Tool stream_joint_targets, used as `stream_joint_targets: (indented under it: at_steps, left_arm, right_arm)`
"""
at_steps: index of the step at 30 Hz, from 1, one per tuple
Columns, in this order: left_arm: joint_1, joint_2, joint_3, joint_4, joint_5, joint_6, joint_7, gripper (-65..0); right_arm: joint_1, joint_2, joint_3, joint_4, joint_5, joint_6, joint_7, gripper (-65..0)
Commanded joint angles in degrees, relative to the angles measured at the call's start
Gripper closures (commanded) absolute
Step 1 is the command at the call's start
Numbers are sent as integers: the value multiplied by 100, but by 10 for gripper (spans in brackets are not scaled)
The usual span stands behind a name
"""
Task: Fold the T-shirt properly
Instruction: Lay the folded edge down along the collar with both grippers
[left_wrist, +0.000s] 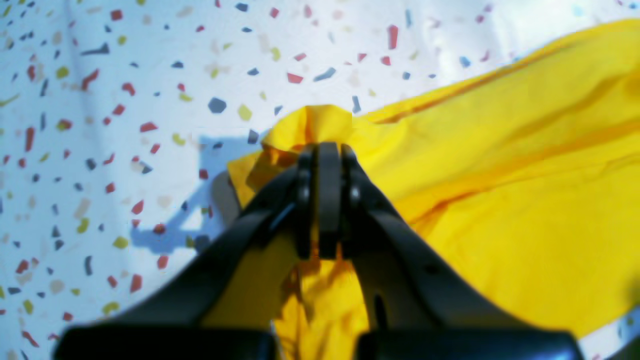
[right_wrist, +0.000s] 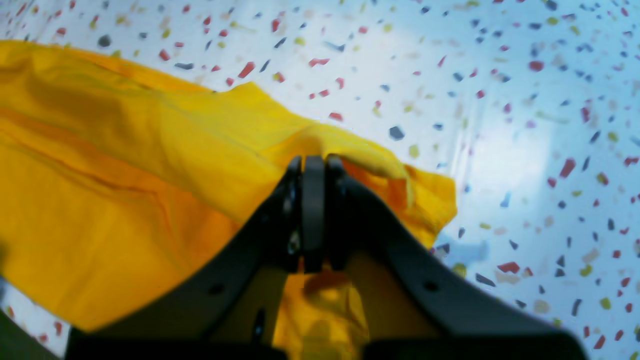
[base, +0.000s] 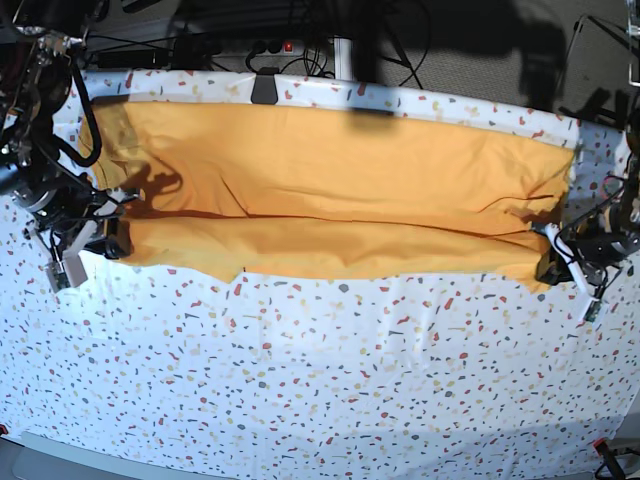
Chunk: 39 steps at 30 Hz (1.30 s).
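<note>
Both grippers, left (base: 548, 268) and right (base: 122, 246), clench the T-shirt's (base: 330, 247) ends above the table (base: 330, 370); uneven lowering could skew its sagging near edge

Has a left arm (base: 605, 225) and a right arm (base: 45, 165) in black, broken up by pale silvery-grey pieces near the ends. Carries thin black cables (base: 88, 135), curving in a loose loop beside the right arm. Ends, on both sides, in matte black fingers, slender at the tips and widening towards the wrist, with small round details too blurred to identify. Shows no readable markings.
</note>
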Motion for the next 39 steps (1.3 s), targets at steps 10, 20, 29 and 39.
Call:
stream_joint_targets:
  at_steps: [10,20,29,39]
  left_arm:
    - [1130,-114,-656,1010,-7,-9,-103,0]
    - [1635,-98,-654,1010,345,-9,-160,0]
    - [1633,-98,-654,1010,728,-2,-181,0]
    - [1777,-98,-654,1010,730,-4,-85,0]
  right_arm:
    - [-632,98,44,260,66,28,15,0]
    - [-1108,98,44,260,4,28,68,0]
    - [-1128,101,417,260,-138,28,136,0]
    - [-1475,92,638,260,-101,28,138,0]
